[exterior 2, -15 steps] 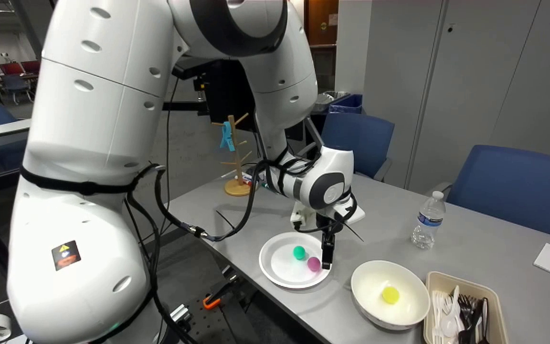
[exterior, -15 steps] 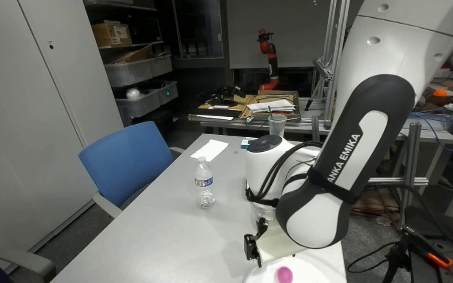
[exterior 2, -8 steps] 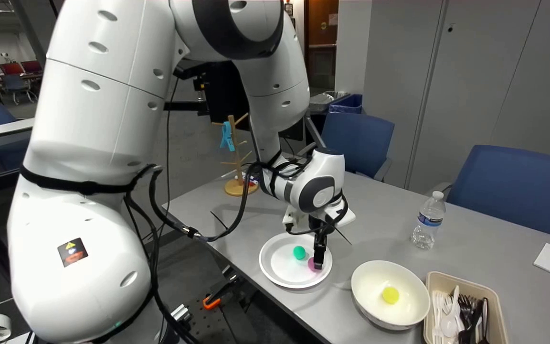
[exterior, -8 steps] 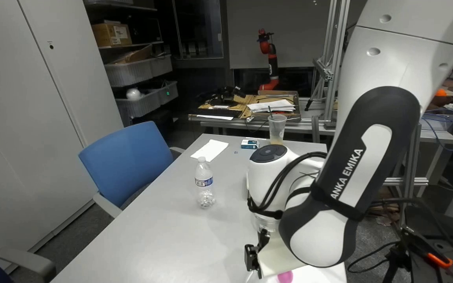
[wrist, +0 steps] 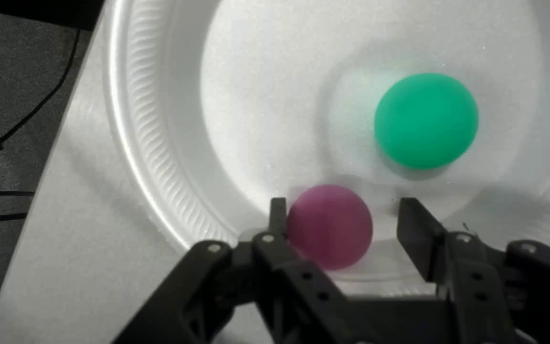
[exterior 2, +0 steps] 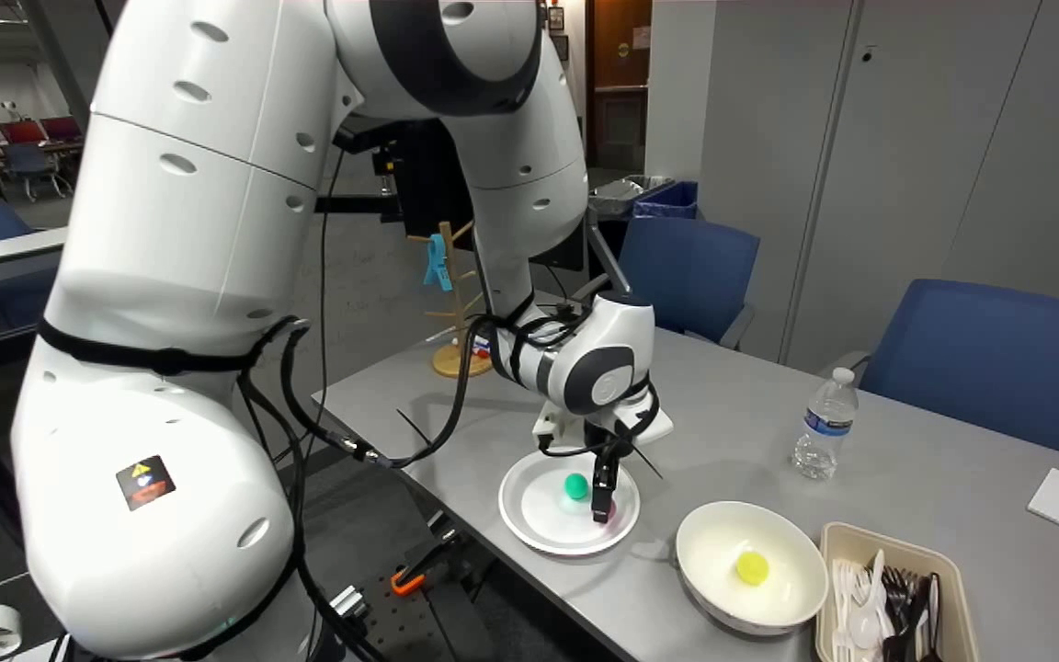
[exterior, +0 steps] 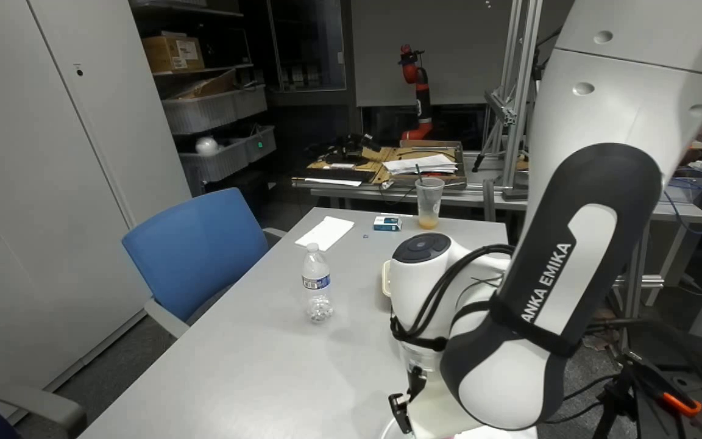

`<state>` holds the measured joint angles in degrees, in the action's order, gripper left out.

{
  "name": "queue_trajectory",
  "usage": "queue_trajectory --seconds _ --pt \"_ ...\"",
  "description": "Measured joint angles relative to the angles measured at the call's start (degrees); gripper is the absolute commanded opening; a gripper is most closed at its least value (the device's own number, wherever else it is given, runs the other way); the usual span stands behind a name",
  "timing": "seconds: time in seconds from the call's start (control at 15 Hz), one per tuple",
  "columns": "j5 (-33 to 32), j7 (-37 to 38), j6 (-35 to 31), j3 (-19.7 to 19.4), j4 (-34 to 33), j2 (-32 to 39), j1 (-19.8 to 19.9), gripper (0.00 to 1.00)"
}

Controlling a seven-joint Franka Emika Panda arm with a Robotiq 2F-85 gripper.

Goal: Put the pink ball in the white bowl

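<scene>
The pink ball [wrist: 330,227] rests on a flat white plate [wrist: 148,124], between the two fingers of my gripper [wrist: 343,212] in the wrist view. The left finger [wrist: 278,212] sits right against the ball or almost so, while a gap separates the ball from the right finger [wrist: 416,234], so the jaws are partly closed but open. In an exterior view the gripper [exterior 2: 601,517] is low over the plate and covers most of the pink ball [exterior 2: 612,511]. The white bowl [exterior 2: 713,538] stands on the table beside the plate, with a yellow ball [exterior 2: 752,568] inside.
A green ball [wrist: 426,121] shares the plate, close to the pink one. Past the bowl is a tan cutlery tray [exterior 2: 952,588]. A water bottle [exterior 2: 826,425] and a wooden stand [exterior 2: 456,360] are on the table. The table edge [wrist: 41,184] runs near the plate.
My gripper has come down and across over the plate to the pink ball, which it now largely hides in an exterior view. Its jaws have narrowed. The balls and bowl stay put.
</scene>
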<state>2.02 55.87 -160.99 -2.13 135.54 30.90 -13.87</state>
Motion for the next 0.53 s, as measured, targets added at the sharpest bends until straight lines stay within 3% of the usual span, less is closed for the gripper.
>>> queue_trajectory --seconds 0.13,0.53 --pt "0.0 0.4 0.0 -0.3 0.1 0.1 0.0 0.18" --pt "0.0 1.1 0.1 -0.5 0.4 -0.1 -0.3 0.17"
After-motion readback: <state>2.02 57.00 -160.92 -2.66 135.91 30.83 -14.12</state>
